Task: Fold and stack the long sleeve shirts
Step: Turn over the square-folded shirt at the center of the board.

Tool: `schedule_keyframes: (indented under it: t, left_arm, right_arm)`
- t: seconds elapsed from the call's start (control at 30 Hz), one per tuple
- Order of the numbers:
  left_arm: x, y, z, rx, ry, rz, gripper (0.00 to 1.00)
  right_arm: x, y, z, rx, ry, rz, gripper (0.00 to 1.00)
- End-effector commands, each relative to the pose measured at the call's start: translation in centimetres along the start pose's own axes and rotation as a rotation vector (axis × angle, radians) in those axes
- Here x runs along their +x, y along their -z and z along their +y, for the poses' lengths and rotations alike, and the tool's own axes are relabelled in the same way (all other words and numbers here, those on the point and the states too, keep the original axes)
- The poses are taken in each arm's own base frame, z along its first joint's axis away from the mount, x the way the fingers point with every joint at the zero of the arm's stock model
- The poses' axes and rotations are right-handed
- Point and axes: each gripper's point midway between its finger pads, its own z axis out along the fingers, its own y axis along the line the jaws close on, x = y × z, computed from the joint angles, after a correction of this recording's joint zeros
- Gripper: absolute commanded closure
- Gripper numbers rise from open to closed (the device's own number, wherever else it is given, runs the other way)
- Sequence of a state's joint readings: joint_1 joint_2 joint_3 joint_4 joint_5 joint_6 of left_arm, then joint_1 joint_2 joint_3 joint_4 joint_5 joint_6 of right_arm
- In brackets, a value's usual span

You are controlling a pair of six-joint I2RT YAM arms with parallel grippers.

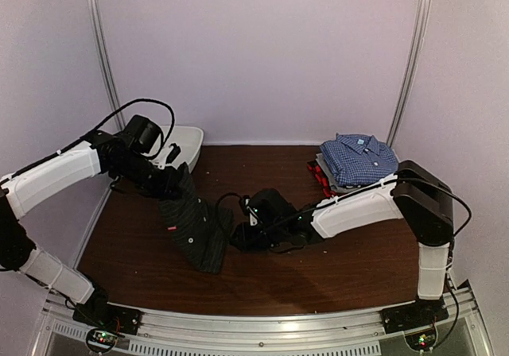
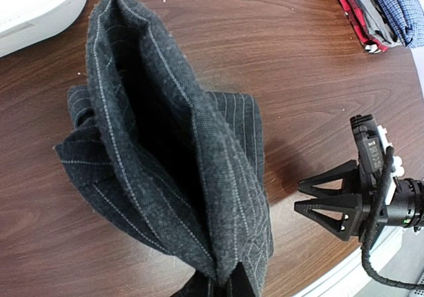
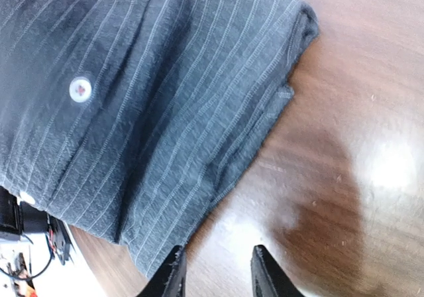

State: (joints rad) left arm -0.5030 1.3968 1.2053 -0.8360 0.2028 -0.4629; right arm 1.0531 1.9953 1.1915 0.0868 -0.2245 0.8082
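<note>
Top external: left gripper [image 1: 172, 183] holds pinstriped shirt [image 1: 196, 227] (right gripper [image 3: 216, 273] parted).

Left arm extended forward, wrist raised, left claw [image 1: 173, 183] clamped on top of pinstriped shirt [image 1: 195, 229]. Right arm stretched low, right claw [image 3: 215, 277] parted, empty, just beside pinstriped shirt's lower edge.

We see tub [image 1: 184, 143] back left on table [image 1: 318, 268]; shirt stack [image 1: 354, 161] back right; loose shirt [image 1: 195, 225] between, right gripper [image 3: 216, 274] just beside.
</note>
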Motion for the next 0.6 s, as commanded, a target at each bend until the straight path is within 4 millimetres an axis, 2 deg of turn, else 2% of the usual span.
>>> schedule_keyframes:
  t: [0.0, 0.1, 0.2, 0.37, 0.57]
  left_arm:
    - [-1.7, 2.1, -0.2, -0.006, -0.050, -0.078, 1.00]
    - [-1.8, 2.3, -0.3, -0.004, -0.059, -0.081, 1.00]
    - [-2.1, 2.6, -0.5, 0.003, -0.067, -0.090, 1.00]
    - [-3.5, 3.7, -1.0, 0.006, -0.084, -0.128, 1.00]
    - [-6.5, 5.5, -3.1, 0.061, -0.111, -0.190, 1.00]
  right_arm:
    - [-1.7, -0.9, 0.8, 0.011, 0.017, -0.015, 0.72]
    - [-1.9, -2.8, 0.8, 0.015, 0.008, -0.004, 0.79]
    - [-2.1, -4.6, 0.9, 0.012, 0.003, 0.005, 0.82]
    - [-1.7, -7.3, 0.9, -0.001, -0.029, 0.034, 0.87]
    - [-2.8, -9.1, 3.5, -0.097, -0.054, 0.008, 0.87]
